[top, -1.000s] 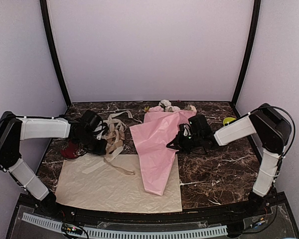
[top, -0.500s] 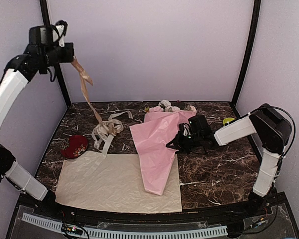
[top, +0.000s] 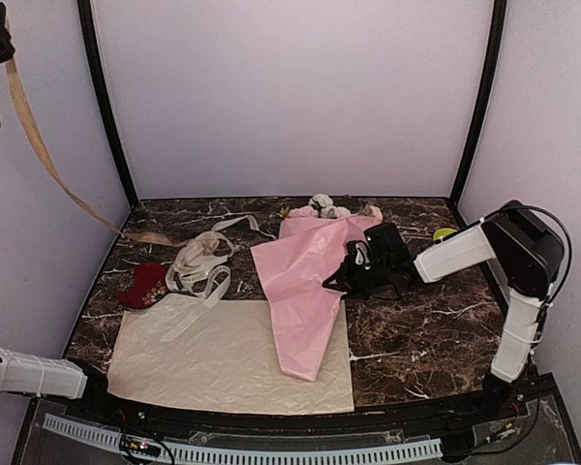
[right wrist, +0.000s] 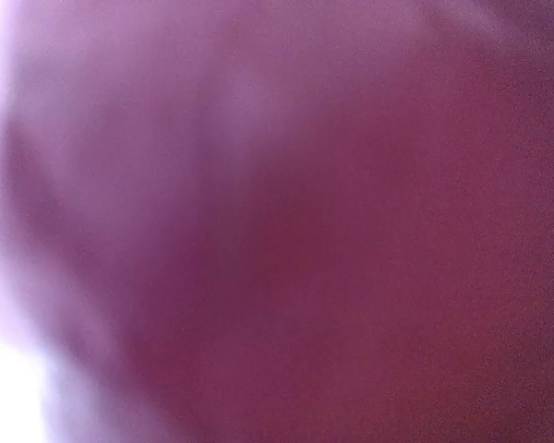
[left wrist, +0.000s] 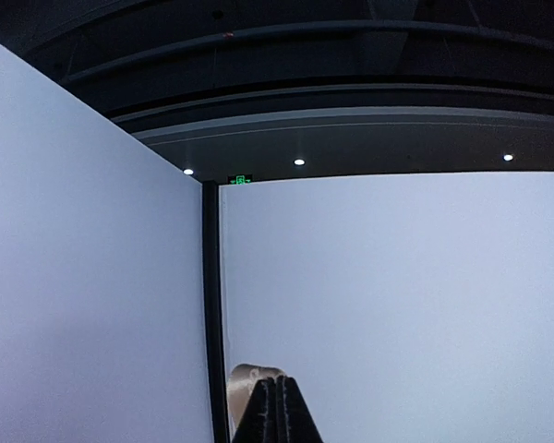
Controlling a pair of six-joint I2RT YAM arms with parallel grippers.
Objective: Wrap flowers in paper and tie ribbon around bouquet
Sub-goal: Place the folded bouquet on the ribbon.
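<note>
On the marble table [top: 416, 329] lie a cream sheet [top: 213, 363], the bouquet [top: 305, 281], a pale ribbon tangle [top: 198, 271] and a red object [top: 143, 287].

My top view is sharp and evenly lit, with soft shadows on the marble table [top: 416, 329]. Left wrist shows 3 small ceiling lights [left wrist: 299, 161] glaring. Right wrist gives only pink-purple blur.

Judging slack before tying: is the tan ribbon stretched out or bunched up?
Stretched out: the ribbon runs from the raised left fingers down to the table.
</note>
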